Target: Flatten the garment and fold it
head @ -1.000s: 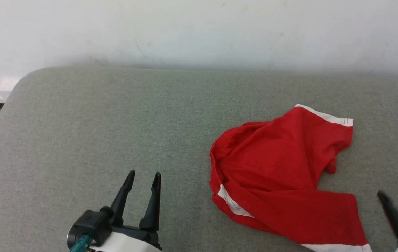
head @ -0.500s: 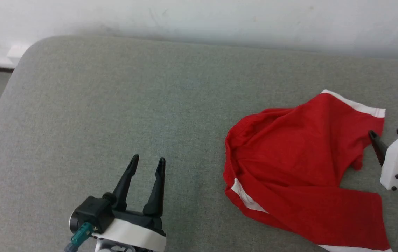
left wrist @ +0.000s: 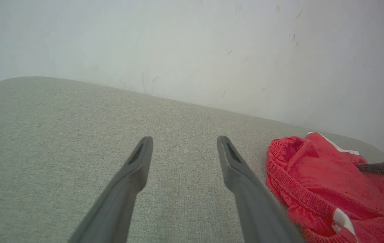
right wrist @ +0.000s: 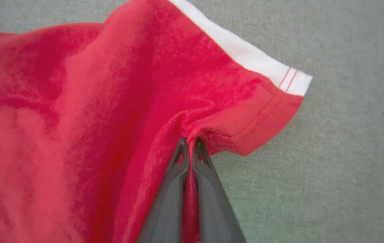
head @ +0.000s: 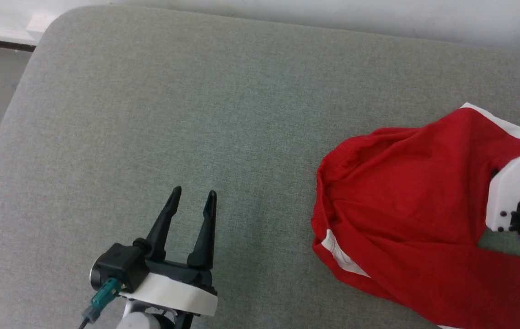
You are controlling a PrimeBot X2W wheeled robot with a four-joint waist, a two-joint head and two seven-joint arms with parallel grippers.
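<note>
- Shorts [head: 401,205] lie crumpled on the cushion's [head: 195,91] right side — waistband leftward, leg hems rightward.
- Right gripper [right wrist: 190,141]: jaws closed on a fold by the far leg's hem.
- Left gripper [head: 192,196]: jaws open and empty, well left of the shorts — the waistband is its nearest hold.

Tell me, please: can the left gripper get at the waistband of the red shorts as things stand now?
Probably yes. The left gripper is open over bare cushion, and nothing lies between it and the waistband of the shorts.
</note>
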